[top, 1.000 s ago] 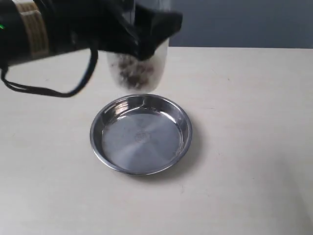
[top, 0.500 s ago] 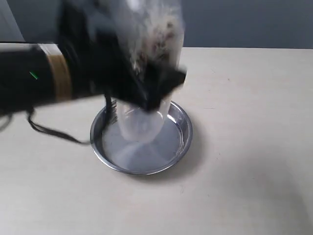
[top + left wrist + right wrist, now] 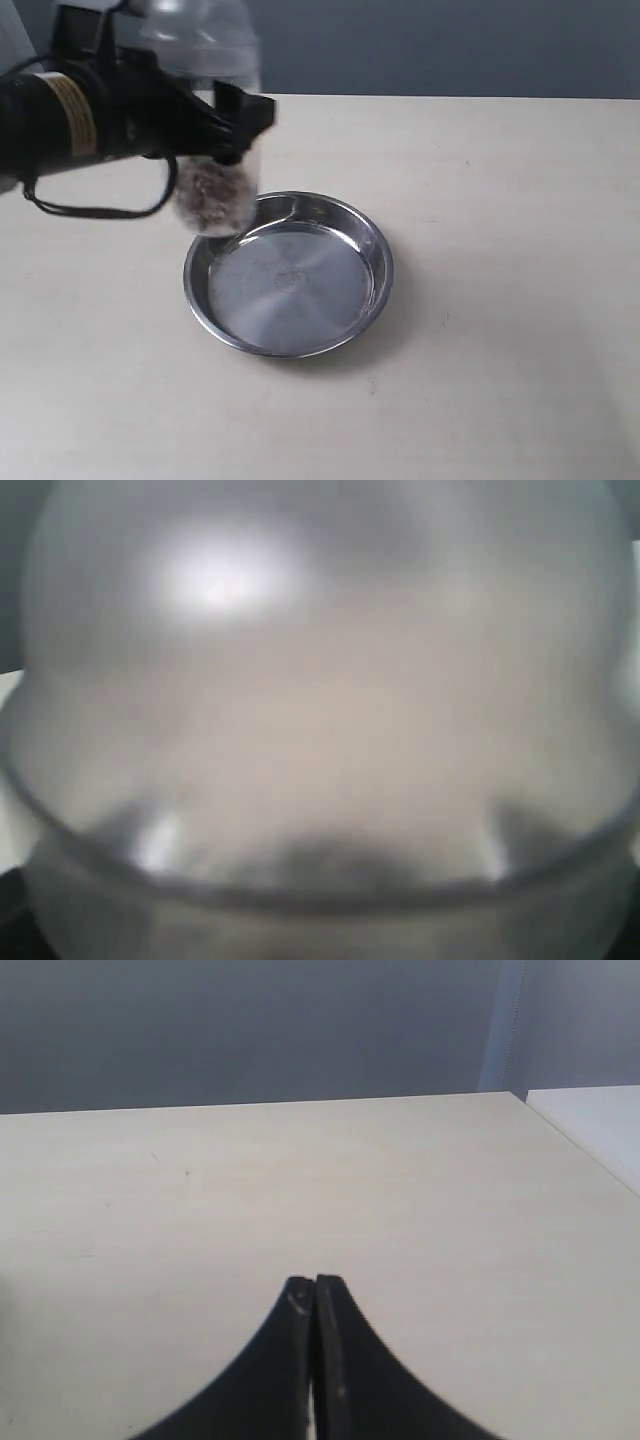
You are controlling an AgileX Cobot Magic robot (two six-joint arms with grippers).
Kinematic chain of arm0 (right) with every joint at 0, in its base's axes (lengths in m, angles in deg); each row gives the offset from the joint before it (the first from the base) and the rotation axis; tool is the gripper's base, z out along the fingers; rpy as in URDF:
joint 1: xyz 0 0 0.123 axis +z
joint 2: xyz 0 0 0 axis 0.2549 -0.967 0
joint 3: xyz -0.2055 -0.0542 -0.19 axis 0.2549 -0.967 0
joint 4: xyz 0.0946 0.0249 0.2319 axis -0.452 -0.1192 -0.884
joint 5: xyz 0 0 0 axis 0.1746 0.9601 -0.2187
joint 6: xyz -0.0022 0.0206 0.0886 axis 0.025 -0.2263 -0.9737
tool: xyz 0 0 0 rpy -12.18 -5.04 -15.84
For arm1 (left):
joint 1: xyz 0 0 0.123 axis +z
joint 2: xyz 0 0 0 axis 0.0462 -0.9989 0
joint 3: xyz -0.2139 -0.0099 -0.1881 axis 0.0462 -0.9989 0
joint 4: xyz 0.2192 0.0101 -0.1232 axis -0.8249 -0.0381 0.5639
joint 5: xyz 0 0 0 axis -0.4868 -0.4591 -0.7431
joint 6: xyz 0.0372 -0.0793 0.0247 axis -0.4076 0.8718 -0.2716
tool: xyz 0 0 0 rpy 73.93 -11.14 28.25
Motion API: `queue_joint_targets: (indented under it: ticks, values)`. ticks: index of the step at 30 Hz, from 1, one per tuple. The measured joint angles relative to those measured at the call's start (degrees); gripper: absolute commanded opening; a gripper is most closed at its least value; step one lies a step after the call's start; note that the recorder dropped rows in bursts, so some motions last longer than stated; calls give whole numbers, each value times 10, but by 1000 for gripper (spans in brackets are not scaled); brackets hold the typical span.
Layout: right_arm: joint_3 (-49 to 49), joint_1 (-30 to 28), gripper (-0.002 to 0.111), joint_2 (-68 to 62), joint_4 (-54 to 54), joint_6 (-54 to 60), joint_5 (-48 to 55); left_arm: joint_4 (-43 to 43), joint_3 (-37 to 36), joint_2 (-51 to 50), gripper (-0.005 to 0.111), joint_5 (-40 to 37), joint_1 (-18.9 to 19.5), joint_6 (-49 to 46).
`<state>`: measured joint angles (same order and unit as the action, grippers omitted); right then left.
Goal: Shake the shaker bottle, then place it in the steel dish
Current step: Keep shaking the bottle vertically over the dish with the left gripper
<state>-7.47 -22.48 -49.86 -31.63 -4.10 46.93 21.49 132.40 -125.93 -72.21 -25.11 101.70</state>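
Observation:
The clear shaker bottle (image 3: 212, 180) hangs upright in the air above the far left rim of the steel dish (image 3: 370, 290), brown pellets gathered at its bottom. My left gripper (image 3: 228, 118) holds the bottle's middle. In the left wrist view the bottle (image 3: 320, 710) fills the whole picture as a blurred clear dome and hides the fingers. The steel dish lies flat on the table with nothing in it. My right gripper (image 3: 314, 1282) is shut on nothing over bare table, and it does not show in the exterior view.
The pale tabletop (image 3: 500, 200) runs around the dish, with a grey wall behind it. A black cable (image 3: 100, 208) loops under the left arm. In the right wrist view the table's far edge (image 3: 300, 1102) and corner show.
The bottle has swung up and to the left from low over the dish, after a fast, blurred swing down; the pellets have dropped back to its bottom.

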Motion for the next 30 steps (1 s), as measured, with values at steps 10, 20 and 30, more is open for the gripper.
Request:
queue_joint_targets:
  ticks: [10,20,30]
  values:
    - [0,0,-1,0,0,0,0,76,-29,-19,0,31,-89,-29]
    - [0,0,-1,0,0,0,0,-31,7,-34,0,201,-93,72]
    - [0,0,-1,0,1,0,0,-120,53,-64,0,39,-115,81]
